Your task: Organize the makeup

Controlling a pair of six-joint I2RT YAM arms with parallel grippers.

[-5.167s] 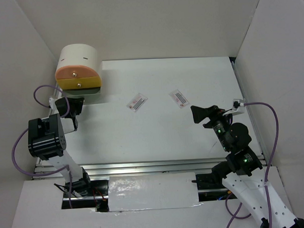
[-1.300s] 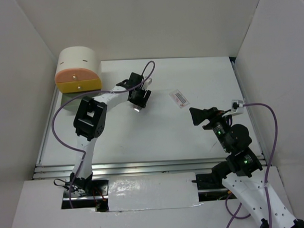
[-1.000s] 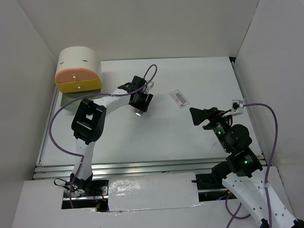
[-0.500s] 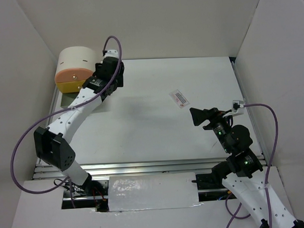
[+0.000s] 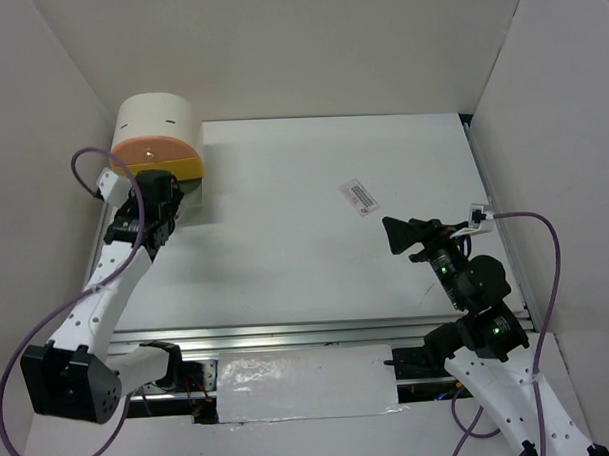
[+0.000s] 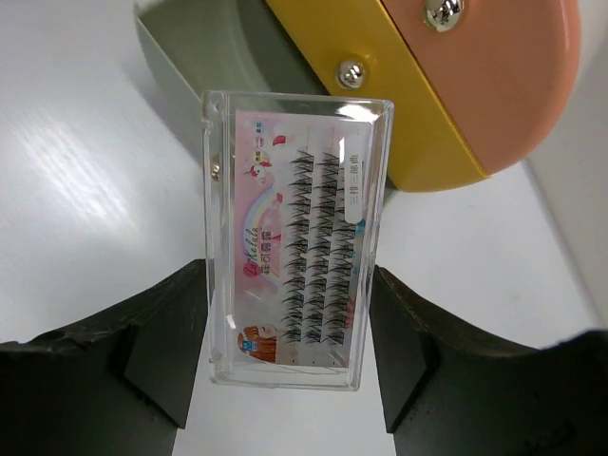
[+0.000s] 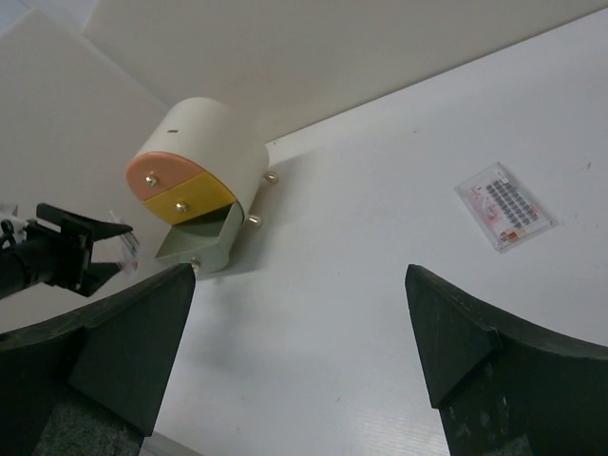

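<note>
My left gripper (image 6: 290,313) is shut on a flat clear makeup case (image 6: 294,237) with a pink printed card and rows of black lashes. It holds the case just in front of the open green drawer (image 6: 204,47) of the cream, pink and yellow drawer box (image 5: 156,133). In the top view the left gripper (image 5: 156,208) is beside that drawer (image 5: 190,197). A second printed case (image 5: 358,196) lies flat on the table; it also shows in the right wrist view (image 7: 503,206). My right gripper (image 5: 395,232) is open and empty, above the table near that case.
The white table (image 5: 316,258) is walled by white boards at the back and both sides. The drawer box stands in the far left corner; its pink (image 6: 494,76) and yellow (image 6: 399,104) drawers are shut. A metal rail (image 5: 288,336) runs along the near edge.
My left gripper took the case from the table's middle and carried it left to the open green drawer. The right arm has barely moved.
</note>
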